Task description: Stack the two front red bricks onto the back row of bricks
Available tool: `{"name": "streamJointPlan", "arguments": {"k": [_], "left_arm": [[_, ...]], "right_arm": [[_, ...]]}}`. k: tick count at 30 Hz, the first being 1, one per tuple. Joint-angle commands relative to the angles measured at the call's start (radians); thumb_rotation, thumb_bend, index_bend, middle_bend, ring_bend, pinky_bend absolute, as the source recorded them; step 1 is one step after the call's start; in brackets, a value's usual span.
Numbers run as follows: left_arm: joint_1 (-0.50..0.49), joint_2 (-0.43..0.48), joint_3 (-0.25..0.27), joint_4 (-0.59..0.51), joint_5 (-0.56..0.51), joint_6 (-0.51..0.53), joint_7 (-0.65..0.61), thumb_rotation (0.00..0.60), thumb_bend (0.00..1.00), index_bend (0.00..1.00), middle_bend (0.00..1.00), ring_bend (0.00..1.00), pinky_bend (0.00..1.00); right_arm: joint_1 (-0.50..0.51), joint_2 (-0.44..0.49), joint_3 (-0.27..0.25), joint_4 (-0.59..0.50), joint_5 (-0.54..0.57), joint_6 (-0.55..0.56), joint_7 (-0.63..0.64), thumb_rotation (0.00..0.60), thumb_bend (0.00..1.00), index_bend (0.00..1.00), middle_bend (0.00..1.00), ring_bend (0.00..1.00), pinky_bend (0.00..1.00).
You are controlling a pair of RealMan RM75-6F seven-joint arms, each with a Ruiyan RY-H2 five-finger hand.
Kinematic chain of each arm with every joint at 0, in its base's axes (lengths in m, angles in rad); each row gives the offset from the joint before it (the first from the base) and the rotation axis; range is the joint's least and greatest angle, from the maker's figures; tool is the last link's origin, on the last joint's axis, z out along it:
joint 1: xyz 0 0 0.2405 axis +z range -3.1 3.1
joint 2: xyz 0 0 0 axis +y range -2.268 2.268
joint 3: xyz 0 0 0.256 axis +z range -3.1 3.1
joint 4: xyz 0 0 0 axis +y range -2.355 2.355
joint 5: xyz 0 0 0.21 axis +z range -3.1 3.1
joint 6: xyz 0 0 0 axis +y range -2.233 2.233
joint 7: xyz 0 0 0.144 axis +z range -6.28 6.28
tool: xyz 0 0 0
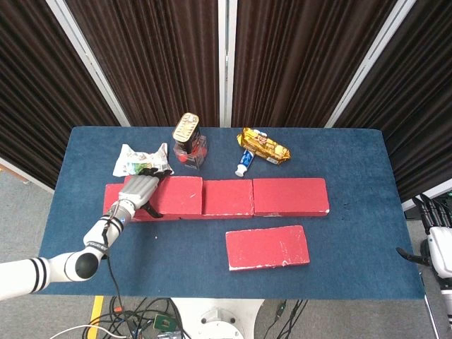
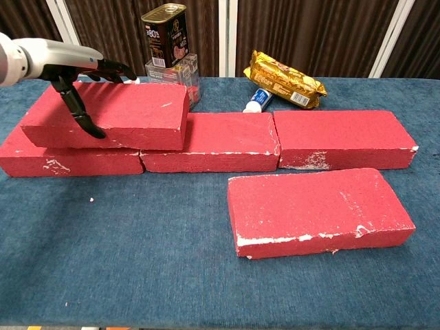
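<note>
My left hand (image 1: 141,191) (image 2: 69,65) grips a red brick (image 1: 175,195) (image 2: 113,113) by its left end, fingers over the top and thumb on the front face. That brick sits over the back row, covering the left brick (image 2: 69,161) and overlapping the middle brick (image 1: 227,198) (image 2: 213,143). I cannot tell whether it rests there or hovers. The right back brick (image 1: 290,196) (image 2: 344,137) is bare. The other front red brick (image 1: 267,247) (image 2: 320,210) lies flat at front right. My right hand (image 1: 434,226) hangs off the table's right edge, fingers apart, holding nothing.
Behind the row stand a tin can (image 2: 165,31) on a clear box (image 2: 175,89), a gold snack packet (image 2: 285,79), a small tube (image 2: 258,100) and a white-green packet (image 1: 141,161). Cables lie on the floor by the table's front edge (image 1: 212,293).
</note>
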Motion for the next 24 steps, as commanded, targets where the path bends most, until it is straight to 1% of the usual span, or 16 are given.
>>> {"name": "streamJointPlan", "arguments": {"k": [1, 5, 18, 24], "left_arm": [[-0.016, -0.022, 0.004, 0.035, -0.015, -0.026, -0.037, 0.6, 0.02, 0.0, 0.21, 0.0, 0.0], [-0.025, -0.033, 0.01, 0.052, -0.029, -0.023, -0.061, 0.6, 0.02, 0.0, 0.21, 0.0, 0.0], [-0.078, -0.045, 0.066, 0.066, -0.103, 0.012, -0.03, 0.6, 0.02, 0.0, 0.21, 0.0, 0.0], [-0.092, -0.044, 0.074, 0.07, -0.123, 0.009, -0.036, 0.6, 0.02, 0.0, 0.21, 0.0, 0.0]], "right_arm": [[0.001, 0.0, 0.001, -0.001, -0.002, 0.002, -0.001, 0.6, 0.0, 0.0, 0.0, 0.0, 0.0], [0.0, 0.002, 0.002, -0.003, -0.002, 0.005, -0.001, 0.6, 0.0, 0.0, 0.0, 0.0, 0.0], [-0.004, 0.002, 0.004, 0.002, 0.003, 0.01, 0.003, 0.6, 0.0, 0.0, 0.0, 0.0, 0.0], [-0.006, 0.002, 0.004, 0.003, 0.005, 0.01, 0.004, 0.6, 0.0, 0.0, 0.0, 0.0, 0.0]]}}
